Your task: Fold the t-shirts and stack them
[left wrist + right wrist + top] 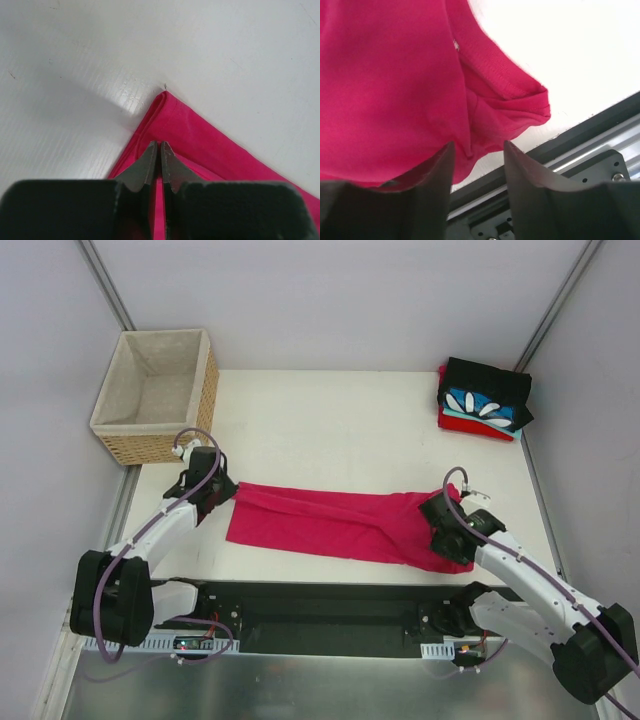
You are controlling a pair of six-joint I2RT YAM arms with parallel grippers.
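Observation:
A magenta t-shirt (pixel 320 525) lies folded into a long strip across the near part of the white table (pixel 330 420). My left gripper (pixel 225 495) sits at the strip's left end. In the left wrist view its jaws (pixel 159 146) are pressed together over the magenta cloth (pixel 200 135), with a sliver of pink between the fingers. The shirt corner lies flat just ahead of the tips. My right gripper (pixel 447 523) hovers over the strip's right end. Its jaws (pixel 478 145) stand apart with nothing between them, above the bunched sleeve and hem (pixel 510 95). Folded black, blue-printed and red t-shirts (pixel 485 400) are stacked at the back right.
A wicker basket (pixel 160 445) with beige lining stands at the back left corner. A black rail (pixel 330 605) runs along the table's near edge, close under the shirt's right end (pixel 580 135). Grey walls enclose the table on three sides.

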